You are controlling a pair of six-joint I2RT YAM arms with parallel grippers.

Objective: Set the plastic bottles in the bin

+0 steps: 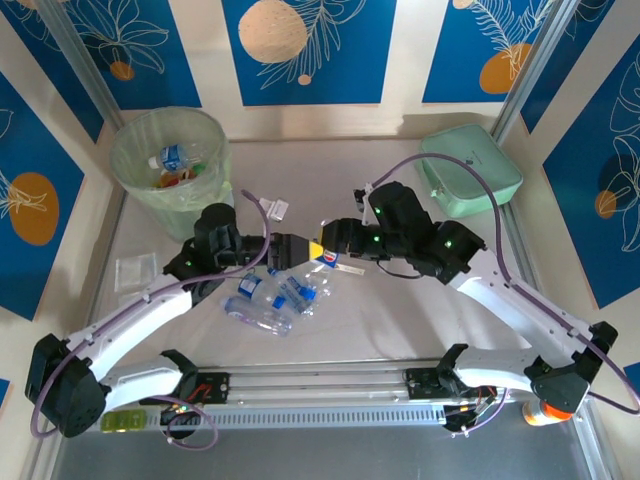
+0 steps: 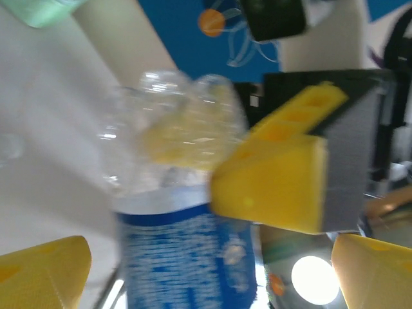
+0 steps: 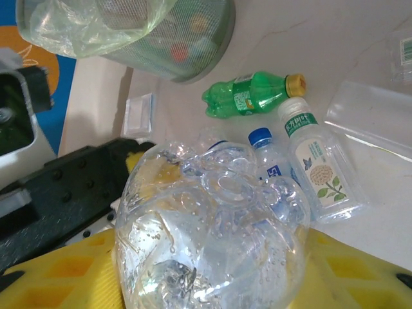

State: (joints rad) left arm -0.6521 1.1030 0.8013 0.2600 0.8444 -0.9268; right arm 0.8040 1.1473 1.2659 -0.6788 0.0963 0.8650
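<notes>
A clear crushed plastic bottle with a blue label (image 1: 322,258) hangs above mid-table between both grippers. My right gripper (image 3: 212,283) is shut on it, yellow fingers (image 3: 61,277) pressing both sides, the bottle's base (image 3: 212,238) facing its camera. My left gripper (image 2: 206,264) stands open around the same bottle (image 2: 187,257), with a gap at each finger. At least four more plastic bottles lie on the table: a green one (image 3: 251,93), two blue-capped ones (image 3: 265,151) and a white-capped one (image 3: 315,161). The bin (image 1: 170,165), far left, holds several bottles.
A mint-green case (image 1: 470,170) sits at the far right. A flat clear packet (image 1: 135,270) lies by the left wall, and a white tag (image 1: 277,209) hangs off the left arm's cable. An orange-capped bottle (image 1: 545,412) stands by the right arm's base.
</notes>
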